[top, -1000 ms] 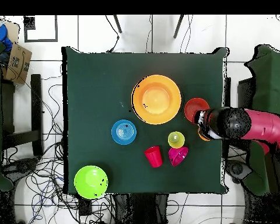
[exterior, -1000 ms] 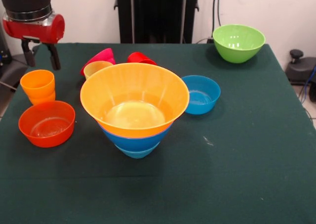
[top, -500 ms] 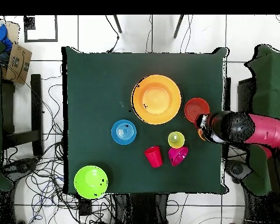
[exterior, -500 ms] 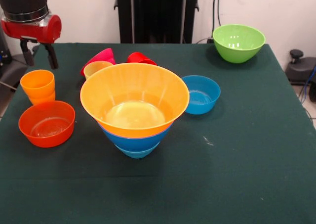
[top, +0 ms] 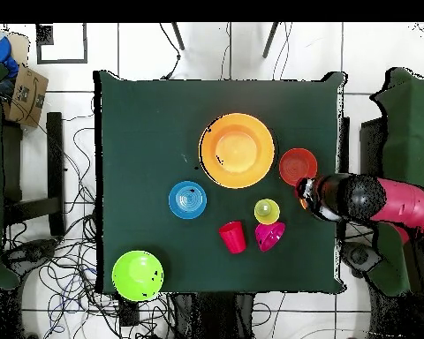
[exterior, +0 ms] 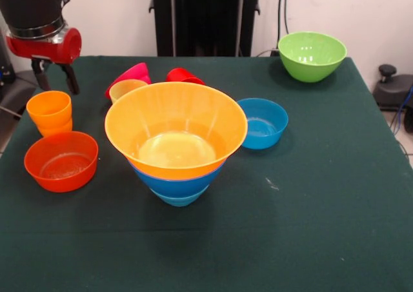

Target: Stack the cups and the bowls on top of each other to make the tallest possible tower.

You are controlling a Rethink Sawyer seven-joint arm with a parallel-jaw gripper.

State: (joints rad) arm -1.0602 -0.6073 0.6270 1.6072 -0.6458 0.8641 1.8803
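Observation:
The tower stands mid-table: a wide yellow-orange bowl [exterior: 175, 127] [top: 237, 150] on a large blue bowl [exterior: 175, 181] on a small light-blue bowl [exterior: 177, 199]. My gripper [exterior: 57, 80] [top: 308, 196] is open and empty, hanging just behind and above the orange-yellow cup [exterior: 50, 111], which it mostly hides from overhead. The shallow orange bowl [exterior: 61, 161] [top: 298, 166] sits in front of that cup. A yellow cup [exterior: 127, 87] [top: 267, 211], a magenta bowl [exterior: 129, 75] [top: 270, 235] on its side and a red cup [exterior: 182, 76] [top: 233, 237] lie behind the tower.
A small blue bowl [exterior: 262, 122] [top: 188, 199] sits right of the tower in the front view. A large lime green bowl [exterior: 312, 55] [top: 138, 274] stands at the far right corner. The green table [exterior: 310, 227] drops off close to the left of the orange cup.
My gripper has shifted a little right and down in the front view, staying behind the orange-yellow cup. It is still open and empty. No cup or bowl has moved.

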